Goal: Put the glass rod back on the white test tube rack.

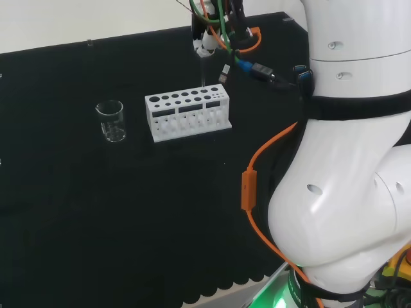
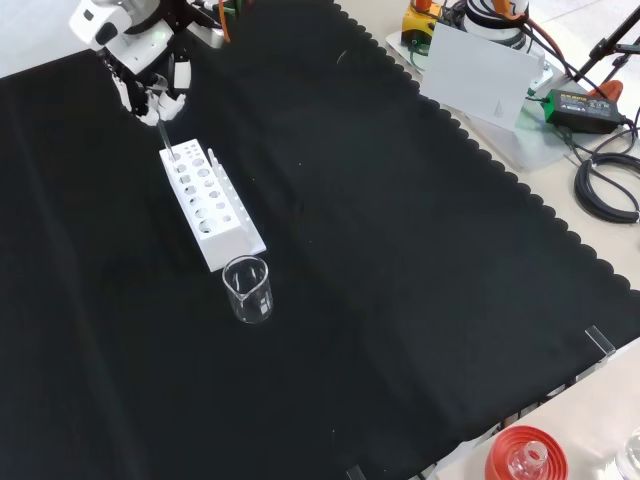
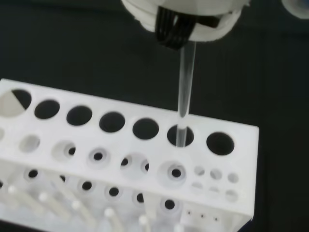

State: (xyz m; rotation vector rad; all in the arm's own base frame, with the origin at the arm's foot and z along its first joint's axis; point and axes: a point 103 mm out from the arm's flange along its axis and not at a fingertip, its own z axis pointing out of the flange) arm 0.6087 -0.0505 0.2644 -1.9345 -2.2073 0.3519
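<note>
Rod (image 3: pixel 186 82) hangs upright from my hand (image 2: pixel 150 85), fingers curled in a pinch on its upper end. Hand sits directly over the far end of the rack (image 1: pixel 187 115), as the front view has it. In the wrist view the rod's lower tip has entered a hole in the rack's back row, the second hole from the end; tip appears just past the top plate, not yet down to the lower plate. Rod looks near vertical, roughly centred in the hole, though I cannot tell whether it touches the rim.

Step in hand, as I judge it: insertion, early part. Next move calls for a straight lowering along the rod's axis, no sideways drift, so the tip finds the matching hole below; then release and lift clear.

Beaker (image 2: pixel 248 290) stands on the desk just beside the rack's opposite end, apart from it, out of my path.
</note>
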